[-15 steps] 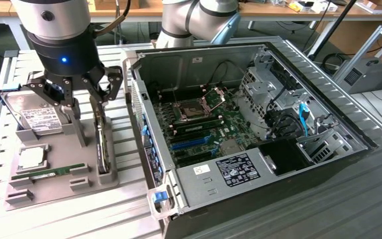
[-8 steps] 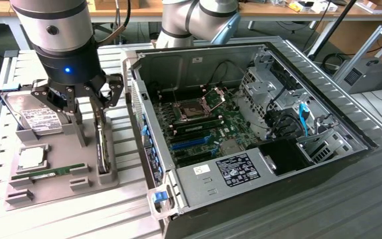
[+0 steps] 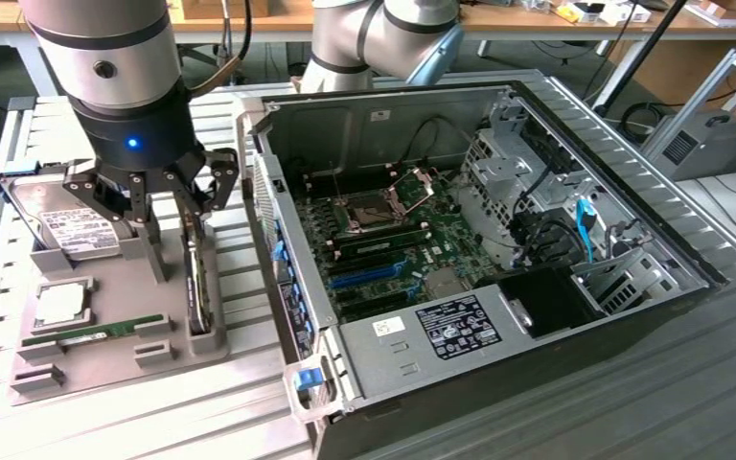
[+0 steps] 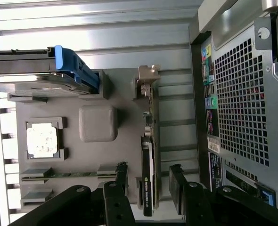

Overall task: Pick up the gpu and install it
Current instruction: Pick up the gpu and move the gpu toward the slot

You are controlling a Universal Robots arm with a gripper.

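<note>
The gpu (image 3: 196, 283) stands on its edge in a slot of the grey holder tray (image 3: 112, 369), at the exterior view's left of the open computer case (image 3: 675, 259). In the wrist view the gpu (image 4: 148, 155) is a thin dark card, and its silver bracket (image 4: 146, 82) is at the end away from me. My gripper (image 3: 176, 251) hangs just above it, open. Its two black fingers (image 4: 121, 176) straddle the card's near end without touching it. The motherboard (image 3: 387, 240) lies bare inside the case, with a blue slot (image 3: 365, 276) on it.
On the same tray are a silver hard drive with a blue clip (image 3: 68, 228), a CPU (image 3: 61, 302) and a narrow green RAM stick (image 3: 93, 333). The case wall (image 4: 245, 99) rises close beside the tray. Ribbed metal tabletop (image 3: 126, 431) surrounds the tray.
</note>
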